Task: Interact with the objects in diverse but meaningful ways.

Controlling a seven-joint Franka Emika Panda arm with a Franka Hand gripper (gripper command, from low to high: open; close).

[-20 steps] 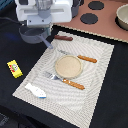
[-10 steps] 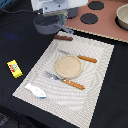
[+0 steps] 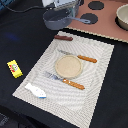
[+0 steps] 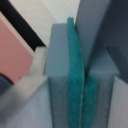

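Note:
My gripper [image 3: 63,9] is at the back of the scene, shut on the grey-blue saucepan [image 3: 55,20], which hangs just above the near edge of the pink toy stove [image 3: 107,22]. In the wrist view the saucepan's grey edge [image 4: 76,75] is clamped between the fingers' teal pads. The brown sausage [image 3: 63,37] lies at the placemat's far edge. The white-and-blue fish [image 3: 36,91] lies on the mat's near corner. The yellow packet [image 3: 14,68] lies on the black table at the exterior view's left. The red tomato is out of view.
The striped placemat [image 3: 95,92] holds a beige plate [image 3: 68,66], a knife [image 3: 79,56] and a fork [image 3: 65,80] with orange handles. The stove has black burners [image 3: 95,5]. A beige bowl [image 3: 123,17] stands at the back right.
My gripper has moved toward the back and the exterior view's right, carrying the saucepan off the table toward the stove. Nothing else has moved.

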